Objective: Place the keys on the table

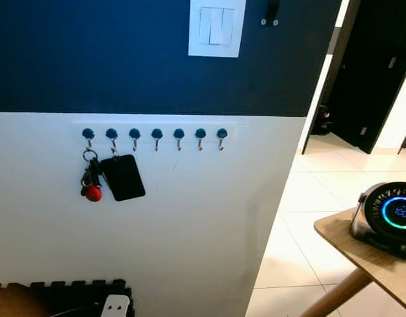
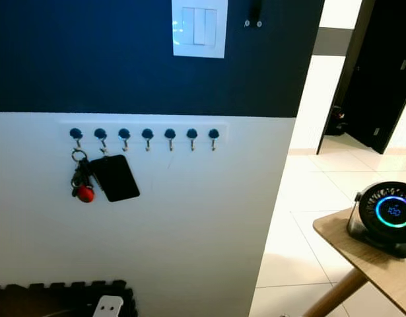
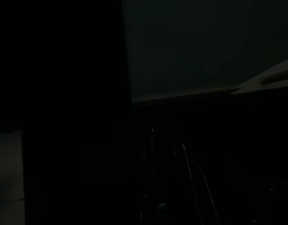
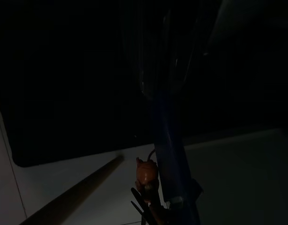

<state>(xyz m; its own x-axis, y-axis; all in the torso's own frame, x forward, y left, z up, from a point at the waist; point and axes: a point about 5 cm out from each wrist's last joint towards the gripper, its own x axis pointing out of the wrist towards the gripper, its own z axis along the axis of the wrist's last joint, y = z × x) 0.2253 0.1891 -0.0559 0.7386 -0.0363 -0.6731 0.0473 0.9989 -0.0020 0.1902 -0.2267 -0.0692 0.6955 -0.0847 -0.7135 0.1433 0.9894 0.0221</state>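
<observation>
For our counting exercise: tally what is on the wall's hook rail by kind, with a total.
Blue hooks: 7
Key bunch with red charm: 1
Black card holder: 1
Total: 9

Ahead I see: hook rail (image 1: 155, 134) on wall; keys (image 1: 90, 179) on leftmost hook, card holder (image 1: 123, 177) beside; tabletop (image 1: 381, 264) at right, bearing round device (image 1: 389, 218).

dark glossy fingers (image 4: 155, 93), mostly in shadow
</observation>
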